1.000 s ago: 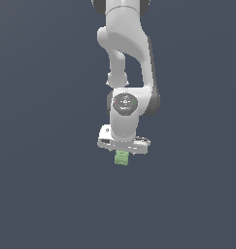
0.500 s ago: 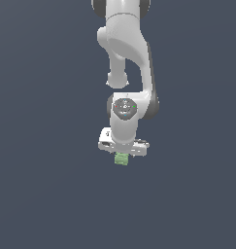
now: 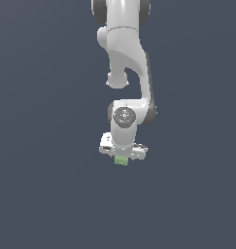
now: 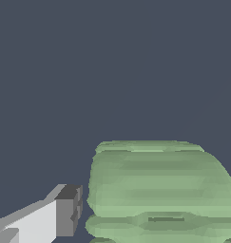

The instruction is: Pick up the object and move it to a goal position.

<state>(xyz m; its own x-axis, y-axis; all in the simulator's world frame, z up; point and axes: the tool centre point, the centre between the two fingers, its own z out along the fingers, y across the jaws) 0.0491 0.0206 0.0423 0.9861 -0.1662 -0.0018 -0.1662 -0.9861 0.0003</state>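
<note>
Up close, ridged green object (image 4: 159,194) beside one grey fingertip (image 4: 69,211). Jaws of the gripper (image 3: 122,156) not yet clenched on it, poking out underneath. Plain dark backdrop all around, no surface edges visible, loads of open room.

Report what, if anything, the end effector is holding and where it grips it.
The end effector appears to hold nothing yet, coming down over the light-green ridged block; one finger shows beside it, but contact is not clearly visible.

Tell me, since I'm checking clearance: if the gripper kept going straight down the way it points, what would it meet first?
Likely nothing visible: below the gripper and the green object between its fingers, the exterior view shows only plain dark background, though depth is unclear.
</note>
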